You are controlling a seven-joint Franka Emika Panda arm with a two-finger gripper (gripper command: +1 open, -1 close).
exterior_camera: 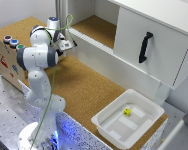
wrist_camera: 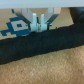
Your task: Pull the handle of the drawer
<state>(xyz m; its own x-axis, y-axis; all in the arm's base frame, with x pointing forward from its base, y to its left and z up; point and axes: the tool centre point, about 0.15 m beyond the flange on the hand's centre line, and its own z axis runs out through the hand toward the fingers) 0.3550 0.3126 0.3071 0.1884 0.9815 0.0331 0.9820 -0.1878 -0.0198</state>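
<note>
- Sliding cabinet door sits at the exterior view's upper right, a white front with 1 black handle [exterior_camera: 145,47] mounted upright on it. The cabinet stands open at its left half.
- Arm [exterior_camera: 38,60] stands at the exterior view's left; its pincer [exterior_camera: 68,44] hangs over the cork-topped table [exterior_camera: 84,85], well apart from the handle.
- Pincer state: in the wrist view the 2 pale fingers [wrist_camera: 36,22] stand close together with only a thin gap, nothing between them. Narrow and empty, by my reading; the picture is blurred.
- Risk 1: with the gap that narrow, the pincer likely won't fit round the handle and would bump the door front. It wants opening before the approach.
- Risk 2: the handle is upright, so the fingers need to straddle it from either side; wrong wrist turn, and they slide off.
- Risk 3: white tray [exterior_camera: 105,120] with a small yellow thing [exterior_camera: 127,111] inside lies below the door. A low sweep could clip its rim.
- Risk 4: a pull not in line with the door's travel may jam it or strip the grip.
</note>
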